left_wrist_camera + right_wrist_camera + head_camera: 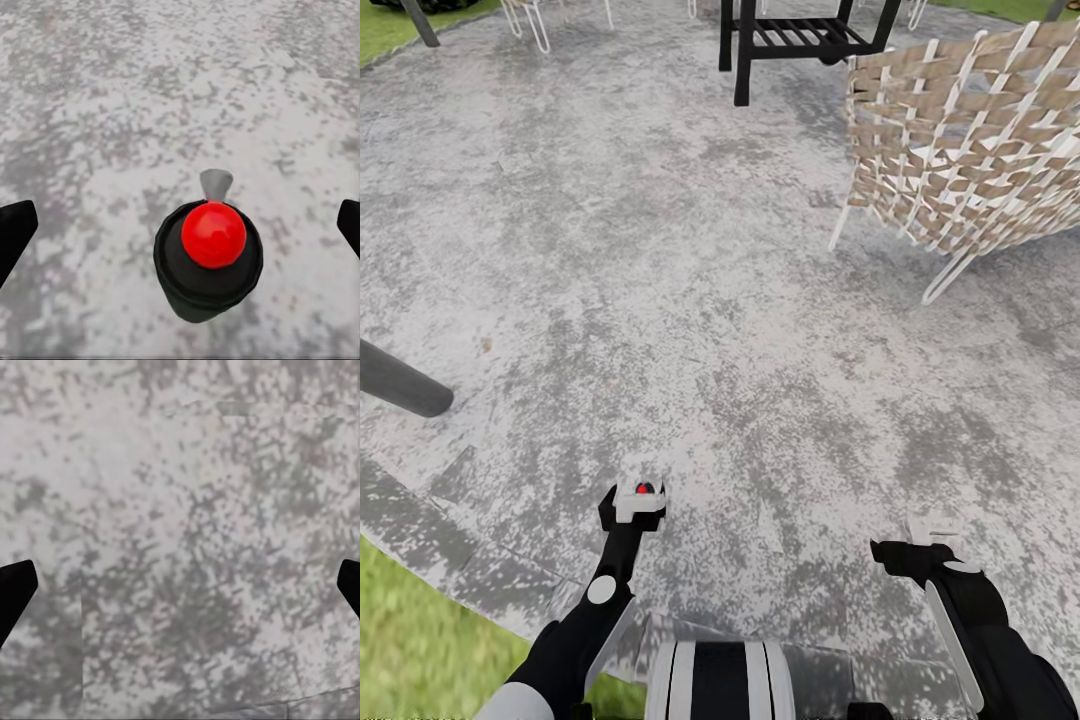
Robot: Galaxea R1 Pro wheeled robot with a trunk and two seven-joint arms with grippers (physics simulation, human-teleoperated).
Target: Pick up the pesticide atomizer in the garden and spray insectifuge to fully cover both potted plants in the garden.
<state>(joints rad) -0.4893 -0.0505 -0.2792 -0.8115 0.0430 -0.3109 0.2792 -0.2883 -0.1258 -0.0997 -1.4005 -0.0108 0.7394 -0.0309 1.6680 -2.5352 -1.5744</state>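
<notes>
In the head view, the robot stood near the edge of the mottled grey patio [690, 300], with strips of green lawn [410, 640] beyond its curved border, nearest the left arm. The pesticide atomizer [640, 497] sat at the tip of the left pincer [632, 505], its red dot showing just above the dark pincer body; the atomizer stood on the paving, below the open pincer. The right pincer [920, 545] hung over bare paving, well apart from the atomizer, with pale fingertips at its end; from this angle its state could not be read. Far beyond the atomizer stood a woven wicker seat [970, 140] on white legs, a black slatted frame [800, 40] beside it, and a grey post stood upright at the patio's edge on the left arm's side.

In the left wrist view, the atomizer [210, 259] filled the middle, seen end-on: a round dark body with the red dot in its centre and a small grey spout beyond it. The two dark fingertips [13, 232] stood wide to either side, with paving visible between each and the atomizer, so the pincer was not clamping it.

In the right wrist view, the right pincer [180, 592] was spread wide, one dark fingertip [15, 592] at each edge, with only mottled paving between them.
</notes>
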